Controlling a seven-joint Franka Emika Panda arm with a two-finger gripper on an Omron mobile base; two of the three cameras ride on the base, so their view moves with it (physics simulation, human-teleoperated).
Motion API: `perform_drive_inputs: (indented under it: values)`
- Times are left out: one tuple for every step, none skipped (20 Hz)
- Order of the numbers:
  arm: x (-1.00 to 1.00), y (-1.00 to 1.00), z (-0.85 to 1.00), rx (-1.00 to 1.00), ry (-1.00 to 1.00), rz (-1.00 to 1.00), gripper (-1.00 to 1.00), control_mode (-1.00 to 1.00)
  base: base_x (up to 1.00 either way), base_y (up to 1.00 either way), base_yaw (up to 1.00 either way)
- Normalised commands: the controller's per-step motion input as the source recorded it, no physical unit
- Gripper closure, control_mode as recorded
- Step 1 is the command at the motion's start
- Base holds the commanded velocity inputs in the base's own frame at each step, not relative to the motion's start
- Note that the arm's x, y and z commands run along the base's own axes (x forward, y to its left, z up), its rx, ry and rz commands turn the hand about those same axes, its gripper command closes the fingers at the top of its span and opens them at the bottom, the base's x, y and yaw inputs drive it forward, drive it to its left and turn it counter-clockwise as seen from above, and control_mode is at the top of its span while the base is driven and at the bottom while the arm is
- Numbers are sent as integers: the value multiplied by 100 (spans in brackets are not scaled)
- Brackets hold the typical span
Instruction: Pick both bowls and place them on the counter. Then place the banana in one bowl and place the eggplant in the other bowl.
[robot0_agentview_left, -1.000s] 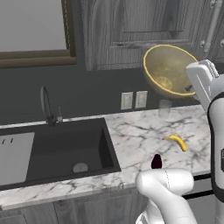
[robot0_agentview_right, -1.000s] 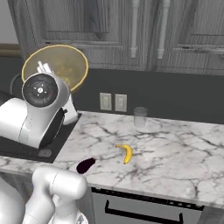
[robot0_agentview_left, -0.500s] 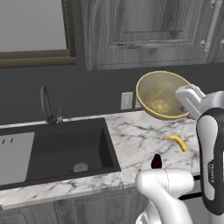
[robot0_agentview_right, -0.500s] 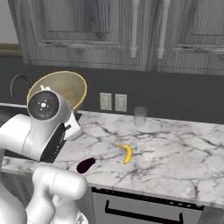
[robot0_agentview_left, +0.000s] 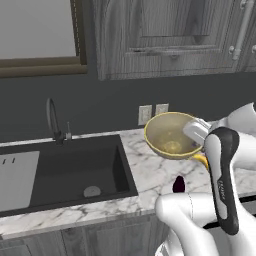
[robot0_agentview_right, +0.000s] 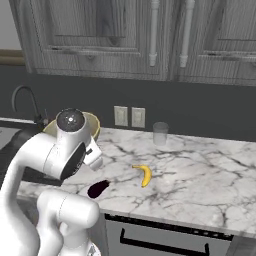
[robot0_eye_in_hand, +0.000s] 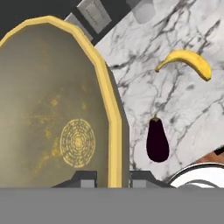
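The wide, shallow tan-yellow bowl with a bright yellow rim hangs tilted above the white marble bench, its rim clamped in the pincer, one dark finger on each side. In the hand view, the small glossy dark purple eggplant lies at three o'clock from the bowl, and the slim curved yellow banana at two o'clock. A clear drinking glass stands near the back wall. The black sink basin is beside the bowl.
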Motion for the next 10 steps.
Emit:
perform_drive_inputs:
  values:
    - [18,0,-64,-1,21,6,100,-100,0,0,0]
    - [14,0,-59,0,15,2,100,-100,0,0,0]
    - [13,0,-57,0,11,2,100,-100,0,0,0]
    - [20,0,-55,0,10,2,100,-100,0,0,0]
    - [29,0,-54,0,9,1,100,-100,0,0,0]
    - [38,0,-56,0,8,1,100,-100,0,0,0]
    - [38,0,-55,2,5,2,100,-100,0,0,0]
    - [39,0,-55,2,3,2,100,-100,0,0,0]
    - [46,0,-55,2,2,1,100,-100,0,0,0]
    - [46,0,-55,2,3,1,100,-100,0,0,0]
